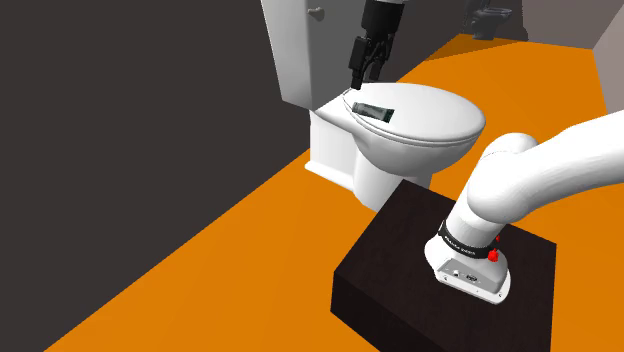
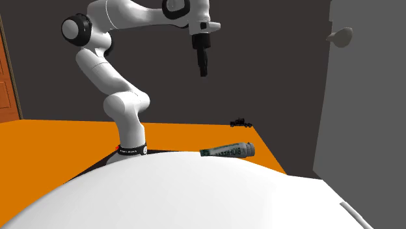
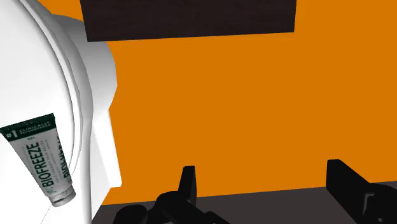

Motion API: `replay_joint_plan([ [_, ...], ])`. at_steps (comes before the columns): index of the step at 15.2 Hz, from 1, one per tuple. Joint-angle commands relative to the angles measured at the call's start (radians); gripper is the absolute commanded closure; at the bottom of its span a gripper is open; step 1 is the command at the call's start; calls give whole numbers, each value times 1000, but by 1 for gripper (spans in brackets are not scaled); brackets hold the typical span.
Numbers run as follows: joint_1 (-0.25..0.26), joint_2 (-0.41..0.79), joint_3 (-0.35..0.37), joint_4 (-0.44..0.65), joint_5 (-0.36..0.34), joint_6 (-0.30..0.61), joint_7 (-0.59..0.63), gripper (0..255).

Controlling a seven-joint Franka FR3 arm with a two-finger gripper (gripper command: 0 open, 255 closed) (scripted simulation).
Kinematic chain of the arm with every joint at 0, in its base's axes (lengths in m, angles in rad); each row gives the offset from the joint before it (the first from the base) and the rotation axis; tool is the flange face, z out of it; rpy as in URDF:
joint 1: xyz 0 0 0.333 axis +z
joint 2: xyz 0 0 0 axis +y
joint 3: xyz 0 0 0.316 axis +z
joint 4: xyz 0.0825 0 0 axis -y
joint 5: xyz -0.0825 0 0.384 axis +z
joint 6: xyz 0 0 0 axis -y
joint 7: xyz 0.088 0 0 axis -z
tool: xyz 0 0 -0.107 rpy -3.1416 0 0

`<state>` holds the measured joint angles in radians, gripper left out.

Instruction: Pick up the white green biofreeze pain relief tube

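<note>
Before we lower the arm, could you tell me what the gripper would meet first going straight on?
Probably the orange floor: the wrist view shows it ahead of the gripper, between its open fingers, with the toilet and the tube off to one side. Depth is unclear.

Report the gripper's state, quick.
Gripper: open, jaws apart, holding nothing. The tube lies on the toilet lid, clear of the jaws.

Home bathroom: white toilet [image 1: 345, 150] w/ lid shut; orange floor [image 1: 240, 250]; dark walls [image 1: 120, 120].
</note>
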<state>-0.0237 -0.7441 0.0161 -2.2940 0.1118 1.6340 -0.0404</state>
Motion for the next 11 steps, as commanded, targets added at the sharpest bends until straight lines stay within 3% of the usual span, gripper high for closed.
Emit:
replay_joint_plan([
  [1,0,0,0,0,0,0,0,0],
  [11,-51,56,-153,-160,-143,250,-255,0],
])
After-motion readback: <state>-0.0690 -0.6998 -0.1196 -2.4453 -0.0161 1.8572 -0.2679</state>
